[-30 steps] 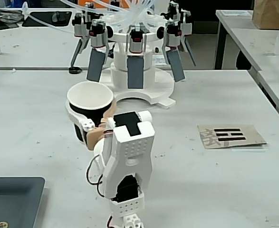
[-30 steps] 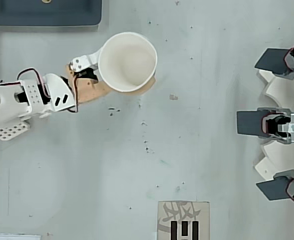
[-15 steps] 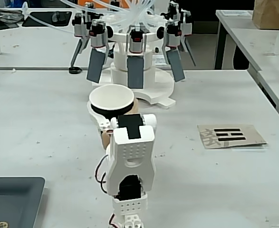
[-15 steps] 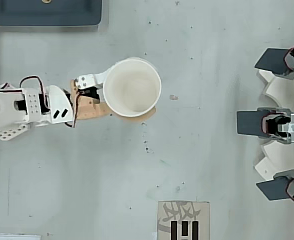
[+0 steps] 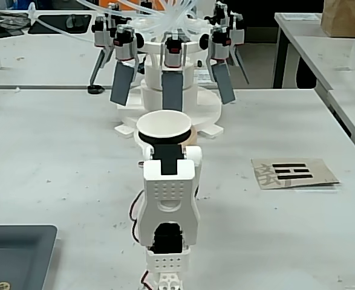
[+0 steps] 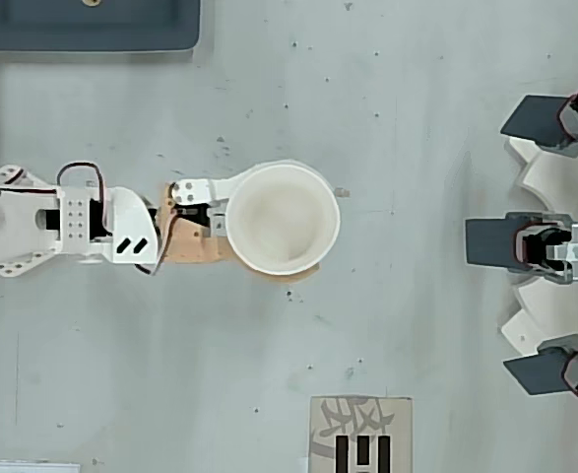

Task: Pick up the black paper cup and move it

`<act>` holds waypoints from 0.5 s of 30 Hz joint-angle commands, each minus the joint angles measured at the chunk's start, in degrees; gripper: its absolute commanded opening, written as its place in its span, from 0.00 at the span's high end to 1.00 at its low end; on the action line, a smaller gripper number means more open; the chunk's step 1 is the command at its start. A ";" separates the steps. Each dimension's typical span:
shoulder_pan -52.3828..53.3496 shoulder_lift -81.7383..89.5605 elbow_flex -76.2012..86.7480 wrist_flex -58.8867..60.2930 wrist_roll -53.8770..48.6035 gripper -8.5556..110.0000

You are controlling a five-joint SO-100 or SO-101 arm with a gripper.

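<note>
At the upper left of the overhead view lay a dark grey tray [image 6: 87,25], partly cut by the frame edge. Below it, at the left edge, sat the white arm [image 6: 42,222], reaching rightward across the grey table [image 6: 387,89]. The gripper [image 6: 215,219] came next, at centre-left: its fingers met the rim of the black paper cup [image 6: 284,217], but the cup hid them, so whether they were clamped on it could not be told. The cup stood upright at centre, mouth up, only its white inside and rolled rim showing; a brown finger of the gripper curved round it. At bottom centre lay a printed card [image 6: 359,434] with black bars. Along the right edge stood a white device with three dark grey paddles [image 6: 500,241]. In the fixed view the cup [image 5: 163,127] sat at centre, just above the arm's wrist, before that device [image 5: 171,84].
</note>
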 commanded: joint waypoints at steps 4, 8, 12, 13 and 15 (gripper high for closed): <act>1.67 -1.93 -10.55 4.57 -0.18 0.80; 2.64 -4.83 -16.08 7.12 -0.18 0.80; 3.25 -8.00 -22.32 9.76 0.00 0.80; 3.34 -8.79 -23.82 10.46 0.18 0.80; 3.52 -10.02 -26.63 11.95 0.18 0.80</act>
